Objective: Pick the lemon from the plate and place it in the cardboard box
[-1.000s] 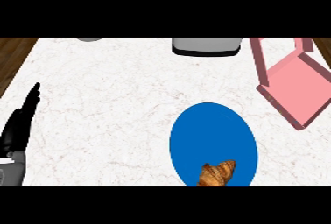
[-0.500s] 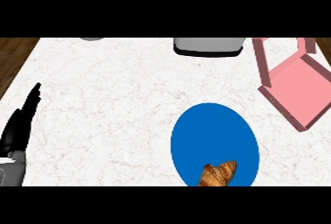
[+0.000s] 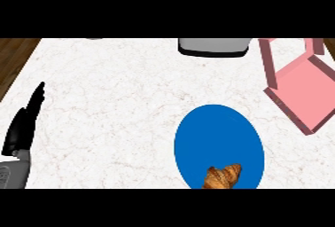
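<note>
A blue plate (image 3: 219, 137) lies on the white marble counter, right of centre and near the front. On its near edge sits a brown croissant (image 3: 222, 177), partly cut off by the view's lower edge; no lemon shows. A pink box (image 3: 304, 93) with open flaps stands at the right, beyond the plate. My left hand (image 3: 23, 124) rests at the left edge, fingers straight and pointing up, holding nothing. My right hand does not show.
A grey container (image 3: 214, 45) stands at the counter's far edge, above the plate. Dark wood floor shows past the counter's left edge (image 3: 13, 57).
The view has shifted slightly, so the plate and the box sit a little lower and further right. The left hand has moved slightly to the right.
</note>
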